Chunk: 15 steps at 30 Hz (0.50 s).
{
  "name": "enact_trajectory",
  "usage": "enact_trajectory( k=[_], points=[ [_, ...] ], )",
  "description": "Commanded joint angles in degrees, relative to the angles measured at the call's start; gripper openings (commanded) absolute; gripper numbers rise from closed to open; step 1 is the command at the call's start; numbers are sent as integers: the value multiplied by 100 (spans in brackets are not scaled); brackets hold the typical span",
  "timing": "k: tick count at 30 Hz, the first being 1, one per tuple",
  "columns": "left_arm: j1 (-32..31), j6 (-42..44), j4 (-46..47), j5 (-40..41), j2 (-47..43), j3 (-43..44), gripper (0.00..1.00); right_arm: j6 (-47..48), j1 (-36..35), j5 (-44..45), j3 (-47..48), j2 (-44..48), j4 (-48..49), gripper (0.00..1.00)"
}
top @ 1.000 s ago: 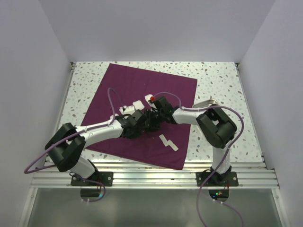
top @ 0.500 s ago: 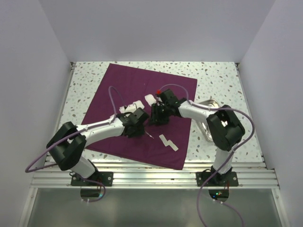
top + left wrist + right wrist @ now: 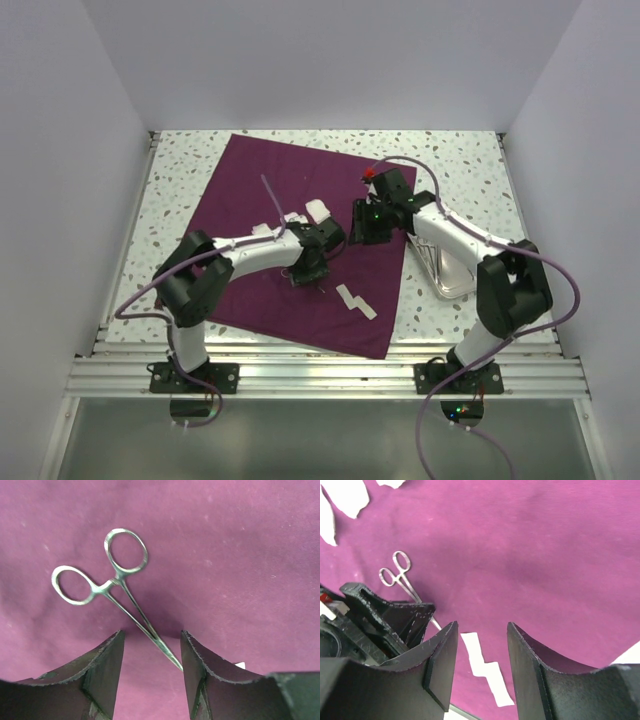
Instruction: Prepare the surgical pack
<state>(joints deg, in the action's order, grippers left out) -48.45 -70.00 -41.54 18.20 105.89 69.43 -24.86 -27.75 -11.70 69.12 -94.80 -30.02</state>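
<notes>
The surgical pack's purple cloth (image 3: 300, 180) lies spread flat on the table. A thin metal clamp (image 3: 120, 587) rests on it, rings away from me, its tip between the fingers of my left gripper (image 3: 151, 650), which is open and not touching it. In the top view the left gripper (image 3: 309, 268) hovers low over the cloth's middle. My right gripper (image 3: 364, 224) is open and holds nothing above the cloth's right part. Through its fingers (image 3: 440, 660) I see a white gauze strip (image 3: 485, 672), and left of them the clamp (image 3: 400, 575).
A silver metal tray (image 3: 447, 272) sits on the speckled table right of the cloth, partly under the right arm. More white gauze pieces (image 3: 318, 210) lie on the cloth behind the left gripper. White walls close in both sides and the back.
My left gripper has opened and let the clamp down onto the cloth, shifting slightly right. The right arm has drawn back to the right and away, uncovering the tray.
</notes>
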Motion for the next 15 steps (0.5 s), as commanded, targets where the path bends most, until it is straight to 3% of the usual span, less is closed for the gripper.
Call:
enact_trajectory(
  k=[1,10,15],
  points=[
    [-130,-717,-732,87,195,510,53,245,252,-42,-12,278,-145,48],
    [-139,-1350,-1199,-202,696,669,47,342,481,-174,-250,507,-83,48],
    [-104,-1473,-1058,-106,749,476,29,315,481,-315,-303,568,-56,48]
  ],
)
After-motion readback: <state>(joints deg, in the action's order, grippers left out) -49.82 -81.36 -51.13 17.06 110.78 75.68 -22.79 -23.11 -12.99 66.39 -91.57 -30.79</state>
